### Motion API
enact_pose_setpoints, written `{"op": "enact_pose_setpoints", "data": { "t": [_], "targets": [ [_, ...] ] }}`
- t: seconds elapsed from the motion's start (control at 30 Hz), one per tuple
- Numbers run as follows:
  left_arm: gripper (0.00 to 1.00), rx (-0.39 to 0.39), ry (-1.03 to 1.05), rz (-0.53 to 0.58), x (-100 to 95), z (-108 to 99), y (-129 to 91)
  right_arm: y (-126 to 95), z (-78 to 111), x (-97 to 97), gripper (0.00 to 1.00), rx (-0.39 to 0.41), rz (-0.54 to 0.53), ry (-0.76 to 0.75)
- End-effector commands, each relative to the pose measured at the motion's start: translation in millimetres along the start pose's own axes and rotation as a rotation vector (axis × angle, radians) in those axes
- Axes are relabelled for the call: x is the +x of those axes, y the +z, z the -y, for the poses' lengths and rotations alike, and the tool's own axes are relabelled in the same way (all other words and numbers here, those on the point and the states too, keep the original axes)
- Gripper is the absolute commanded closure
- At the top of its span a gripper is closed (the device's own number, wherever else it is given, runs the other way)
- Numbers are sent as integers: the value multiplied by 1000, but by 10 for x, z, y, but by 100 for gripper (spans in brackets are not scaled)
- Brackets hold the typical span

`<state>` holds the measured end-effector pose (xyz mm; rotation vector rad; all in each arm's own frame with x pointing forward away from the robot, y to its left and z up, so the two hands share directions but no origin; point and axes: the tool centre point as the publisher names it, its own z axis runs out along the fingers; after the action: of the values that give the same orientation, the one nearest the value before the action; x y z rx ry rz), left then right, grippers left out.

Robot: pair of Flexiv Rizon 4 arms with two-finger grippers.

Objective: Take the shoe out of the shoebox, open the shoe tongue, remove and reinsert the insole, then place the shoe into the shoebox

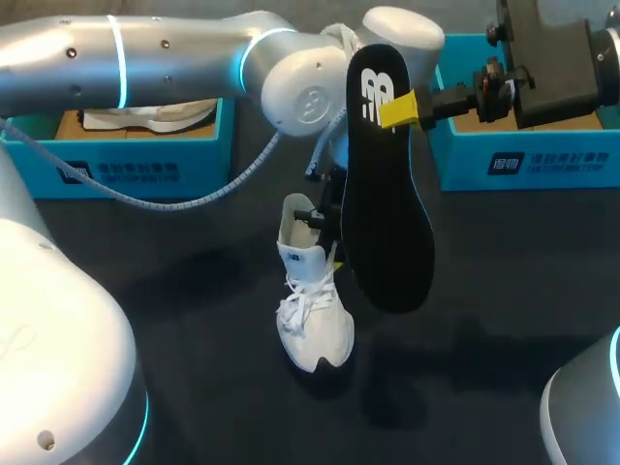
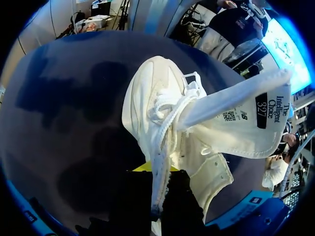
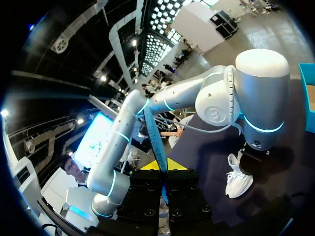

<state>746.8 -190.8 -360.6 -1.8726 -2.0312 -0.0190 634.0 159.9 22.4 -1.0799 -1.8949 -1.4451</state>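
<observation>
Insole (image 1: 387, 223) is out, dangling up high, right jaws clamped shut near its heel end. Shoe (image 1: 312, 310) sits mid-tabletop (image 1: 145, 291), left jaws pinching its collar. Next, I'd guess: slide it back in, toe first.

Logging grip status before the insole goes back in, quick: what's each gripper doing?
Left gripper: closed on the collar edge of the white shoe.
Right gripper: closed on the black insole.

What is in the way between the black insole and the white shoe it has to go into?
Nothing separate. The insole hangs from the right hand beside the shoe. Only the left hand, gripping the shoe at its opening, crowds the way in.
</observation>
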Motion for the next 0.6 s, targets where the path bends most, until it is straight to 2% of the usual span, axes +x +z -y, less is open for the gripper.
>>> {"op": "enact_pose_setpoints", "data": {
  "t": [0.03,0.6],
  "targets": [
    [100,7,-7,-13,-32,-27,27,26,-14,0,100,2,3,3],
    [100,51,15,-43,-97,57,252,26,-14,0,100,2,3,3]
  ]
}}
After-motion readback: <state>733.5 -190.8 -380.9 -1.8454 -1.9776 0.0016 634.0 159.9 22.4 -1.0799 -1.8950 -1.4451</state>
